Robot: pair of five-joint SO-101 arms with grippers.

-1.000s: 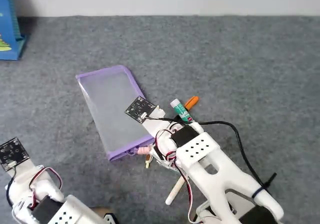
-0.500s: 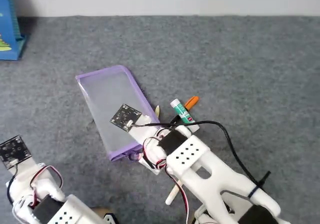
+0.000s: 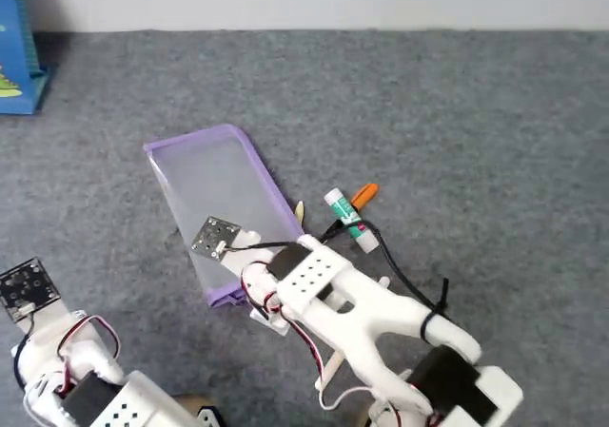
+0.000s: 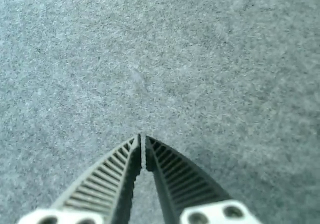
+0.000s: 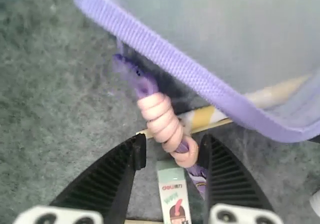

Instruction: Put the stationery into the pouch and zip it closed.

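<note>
Purple-edged, clear-faced: found the pouch point(image 3: 214, 180) flat on the desk point(image 3: 457, 113), left of centre. Saw right jaws parted astride its pink coiled zip pull point(image 5: 162, 121) at the near end; left jaws pressed together near-left.

The frosted plastic pouch point(image 3: 211, 189) has woven cloth edging; the carpet point(image 3: 457, 113) looks rough

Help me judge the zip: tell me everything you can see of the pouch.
The pouch is a flat rectangle with a frosted see-through panel and purple edging, lying slantwise on the grey carpet. At one corner a purple zip tab carries a coiled pink pull, sitting between the open fingers of the right gripper. A pale stick shows through the panel.
</note>
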